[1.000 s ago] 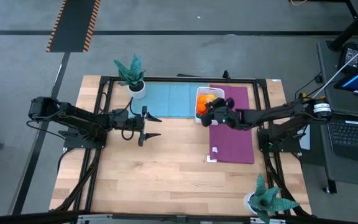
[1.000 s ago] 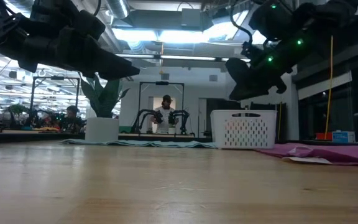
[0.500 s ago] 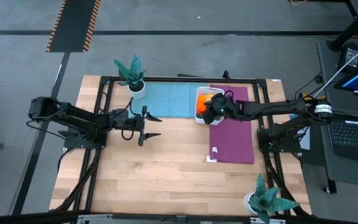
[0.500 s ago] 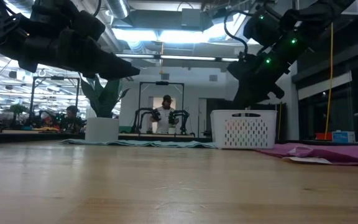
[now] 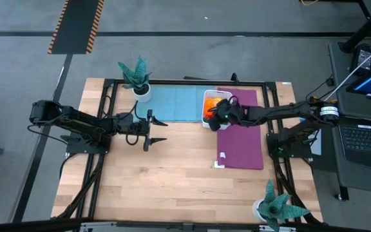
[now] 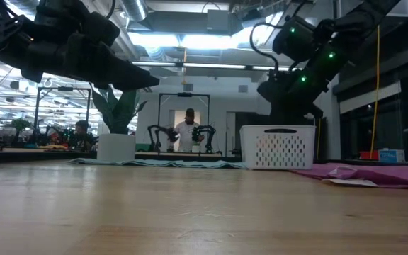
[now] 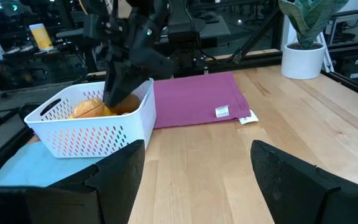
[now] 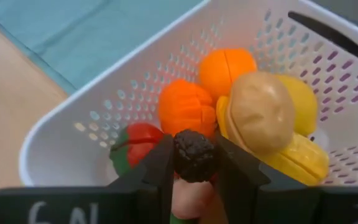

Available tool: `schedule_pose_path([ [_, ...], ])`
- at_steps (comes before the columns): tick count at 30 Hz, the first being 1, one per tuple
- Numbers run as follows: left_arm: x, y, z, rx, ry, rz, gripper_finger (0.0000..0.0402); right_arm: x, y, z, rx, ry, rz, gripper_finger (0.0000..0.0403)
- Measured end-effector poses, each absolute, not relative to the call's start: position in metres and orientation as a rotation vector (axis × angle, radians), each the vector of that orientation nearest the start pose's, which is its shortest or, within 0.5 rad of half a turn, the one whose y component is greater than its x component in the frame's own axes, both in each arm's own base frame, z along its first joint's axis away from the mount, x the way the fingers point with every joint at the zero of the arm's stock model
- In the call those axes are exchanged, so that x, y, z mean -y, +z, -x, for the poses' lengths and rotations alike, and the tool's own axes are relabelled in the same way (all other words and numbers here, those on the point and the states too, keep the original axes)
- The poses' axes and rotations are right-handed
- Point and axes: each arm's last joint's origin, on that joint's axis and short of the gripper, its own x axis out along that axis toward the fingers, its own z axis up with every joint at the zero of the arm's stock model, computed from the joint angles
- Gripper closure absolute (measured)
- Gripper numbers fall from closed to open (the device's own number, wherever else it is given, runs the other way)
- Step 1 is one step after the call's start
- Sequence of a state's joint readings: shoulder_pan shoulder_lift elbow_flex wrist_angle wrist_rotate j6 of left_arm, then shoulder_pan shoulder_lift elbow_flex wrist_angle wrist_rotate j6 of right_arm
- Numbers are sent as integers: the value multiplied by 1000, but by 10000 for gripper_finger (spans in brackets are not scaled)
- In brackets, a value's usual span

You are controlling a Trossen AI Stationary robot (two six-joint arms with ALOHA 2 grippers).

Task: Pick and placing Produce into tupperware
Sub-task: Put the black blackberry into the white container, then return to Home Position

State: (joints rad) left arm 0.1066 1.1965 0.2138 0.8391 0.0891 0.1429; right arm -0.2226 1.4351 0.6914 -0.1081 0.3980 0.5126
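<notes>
A dark bumpy produce piece (image 8: 194,155) is pinched in the right hand (image 8: 194,163) over the tupperware (image 8: 135,87) for dropping among the produce already inside, while the left hand (image 5: 154,131) is kept spread above the bare counter (image 5: 172,174).

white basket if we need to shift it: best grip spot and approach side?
Judging by shape, pinch the thin top rim of the white basket from above, on the long wall facing the left gripper. It's upright and open-topped; the right gripper, shut on a dark piece, occupies its interior.

Robotics lab, distant robot rig (image 6: 183,138), person (image 6: 189,127)
</notes>
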Motion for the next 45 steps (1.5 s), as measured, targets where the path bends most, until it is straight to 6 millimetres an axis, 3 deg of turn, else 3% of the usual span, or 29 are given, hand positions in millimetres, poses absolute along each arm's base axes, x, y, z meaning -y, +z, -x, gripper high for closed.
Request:
schedule_pose_path([
  [7, -19, 165, -204, -144, 7, -128, 115, 70, 170, -261, -692, -776, -370, 302],
  [17, -19, 165, -204, -144, 7, -128, 115, 71, 174, -264, -635, -766, -374, 164],
  [22, -19, 165, -204, -139, 8, -129, 115, 72, 180, -268, -606, -745, -360, 125],
  [29, -19, 181, -200, -31, 15, -139, 115, 65, 207, -284, -680, -523, -256, 117],
  [33, -18, 192, -192, -4, 18, -136, 115, 58, 218, -290, -692, -493, -207, 117],
  [38, -18, 195, -173, -104, 22, -100, 115, 52, 213, -288, -690, -569, -183, 116],
  [45, -14, 209, -141, -95, 23, -119, 115, 34, 212, -291, -661, -514, -183, 116],
])
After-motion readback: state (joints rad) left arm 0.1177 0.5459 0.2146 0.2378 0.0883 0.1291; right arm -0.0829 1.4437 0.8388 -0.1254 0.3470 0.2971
